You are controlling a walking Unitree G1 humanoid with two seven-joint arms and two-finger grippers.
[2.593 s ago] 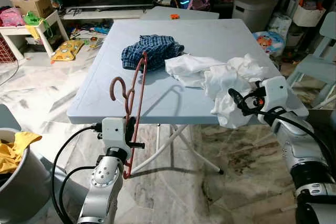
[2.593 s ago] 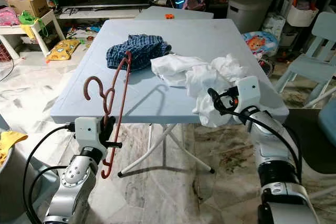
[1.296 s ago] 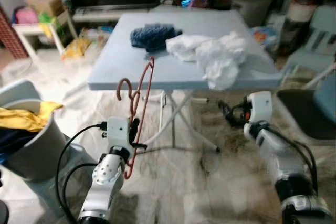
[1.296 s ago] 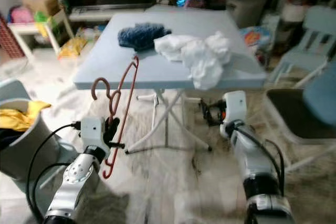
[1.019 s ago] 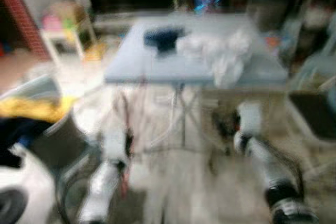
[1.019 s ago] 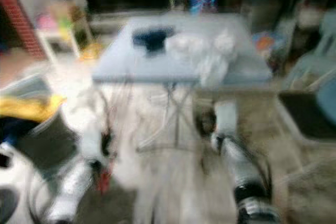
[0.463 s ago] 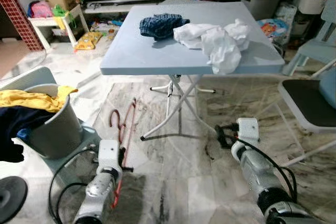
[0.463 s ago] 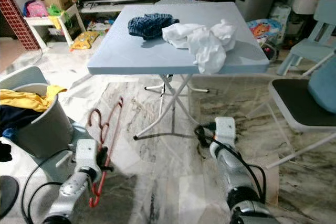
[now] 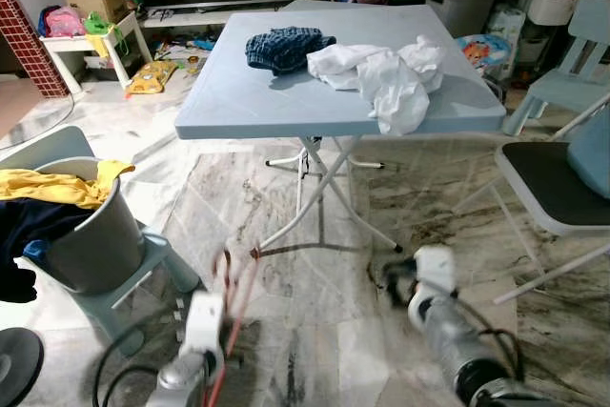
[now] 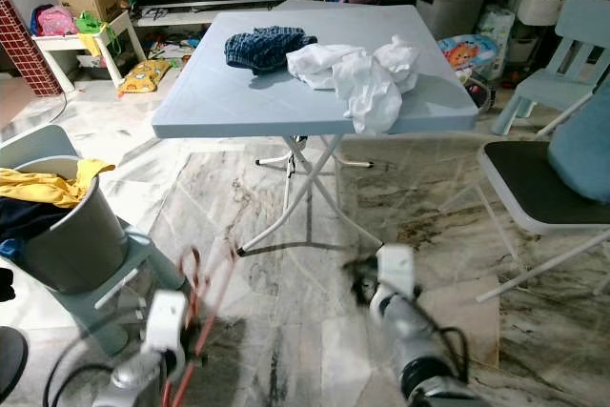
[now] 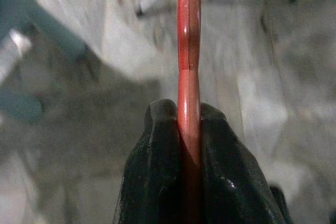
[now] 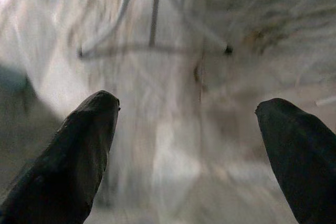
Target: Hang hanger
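Red hanger (image 11: 188, 51) is pinched tight in my left end effector (image 11: 181, 145), long axis running straight out past the fingertips and up, low over the floor near the laundry bucket (image 9: 91, 245). Right end effector (image 12: 189, 145) is spread wide, holding nothing. No rail visible, so I'd guess left arm does the hanging.

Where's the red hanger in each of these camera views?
Left eye: hanger low and left, above the left gripper.
Right eye: low and left.
Left wrist: upright, pinched between the black fingers.
Right wrist: open right gripper over floor.
Shared landmark: the table; its legs appear at the right wrist.
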